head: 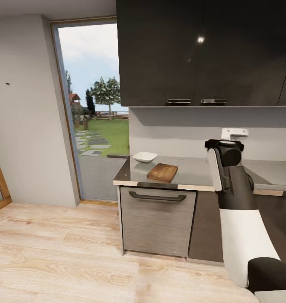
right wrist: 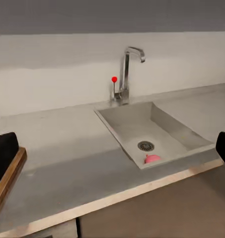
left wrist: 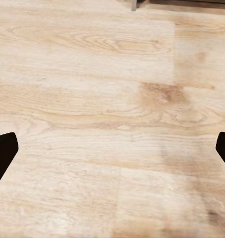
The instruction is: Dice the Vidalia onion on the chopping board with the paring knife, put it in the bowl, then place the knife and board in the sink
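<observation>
The pale plank floor (head: 54, 252) shows matt wood grain. The dark wall cabinets (head: 193, 50) are glossy and reflective. The grey worktop (right wrist: 72, 163) is smooth with a soft sheen. The rectangular basin (right wrist: 157, 131) looks like matte grey stone; its tap (right wrist: 126, 69) is polished chrome. The small brown chopping board (head: 162, 172) is grained wood.

The countertop (head: 193, 176) carries the bowl (head: 145, 157) and chopping board (head: 162, 172).
</observation>
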{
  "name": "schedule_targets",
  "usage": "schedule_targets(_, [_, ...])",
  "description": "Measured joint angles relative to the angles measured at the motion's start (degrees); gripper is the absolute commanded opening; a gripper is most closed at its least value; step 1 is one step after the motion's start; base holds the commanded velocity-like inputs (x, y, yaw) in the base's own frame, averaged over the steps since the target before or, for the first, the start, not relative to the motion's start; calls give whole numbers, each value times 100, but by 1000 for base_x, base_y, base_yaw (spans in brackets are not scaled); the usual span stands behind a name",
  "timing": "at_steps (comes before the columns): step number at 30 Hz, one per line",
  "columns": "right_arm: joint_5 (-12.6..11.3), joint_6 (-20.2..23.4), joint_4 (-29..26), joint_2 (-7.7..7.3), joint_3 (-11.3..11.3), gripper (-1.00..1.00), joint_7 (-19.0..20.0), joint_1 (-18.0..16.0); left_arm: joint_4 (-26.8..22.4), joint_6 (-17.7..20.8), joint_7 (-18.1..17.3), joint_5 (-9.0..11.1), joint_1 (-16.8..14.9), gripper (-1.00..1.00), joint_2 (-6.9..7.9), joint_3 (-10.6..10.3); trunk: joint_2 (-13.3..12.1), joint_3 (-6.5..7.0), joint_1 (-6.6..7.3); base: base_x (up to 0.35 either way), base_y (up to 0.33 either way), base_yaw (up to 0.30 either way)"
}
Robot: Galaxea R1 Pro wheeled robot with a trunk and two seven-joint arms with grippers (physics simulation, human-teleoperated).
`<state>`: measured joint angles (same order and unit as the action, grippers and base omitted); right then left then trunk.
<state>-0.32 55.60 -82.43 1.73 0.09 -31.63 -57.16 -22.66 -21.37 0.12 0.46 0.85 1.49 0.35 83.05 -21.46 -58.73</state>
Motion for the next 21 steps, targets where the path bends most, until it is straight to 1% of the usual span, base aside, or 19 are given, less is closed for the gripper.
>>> schedule_targets(3, [-6,23,86,1,8,100,107,-182,6,7,3,3,0,100,5,4,1,0,1,148,-69,0])
schedule_targets(6, [-9,31,201,0,16,100,336,-226,8,12,3,6,0,100,4,5,1,0,2,233,-148,0])
schedule_targets(7, [-19,32,350,-8,26,100,582,-240,8,14,3,5,-1,100,2,5,0,0,3,267,-189,0])
schedule_targets(8, [-30,29,628,-23,40,100,991,-249,9,18,4,6,-1,100,7,7,0,-1,2,269,-192,0])
schedule_targets(9, [-12,32,708,-27,43,100,1100,-251,9,20,4,7,0,100,9,8,1,0,2,273,-196,0])
schedule_targets(10, [-17,30,910,-37,49,100,1392,-253,9,22,4,9,-1,100,15,11,0,0,3,274,-198,0])
schedule_targets(11, [-7,31,1048,-42,52,100,1567,-254,9,23,4,9,-1,100,19,12,0,0,3,275,-198,0])
schedule_targets(14, [4,29,1287,-47,57,100,1812,-256,9,24,8,10,-1,100,33,13,0,0,2,276,-199,0])
schedule_targets(16, [9,26,1417,-50,65,100,1909,-256,9,24,10,10,-1,100,56,18,1,0,2,276,-200,0])
schedule_targets(21, [9,19,1636,-63,83,100,2045,-257,9,25,11,10,-1,100,85,20,1,0,2,277,-200,0])
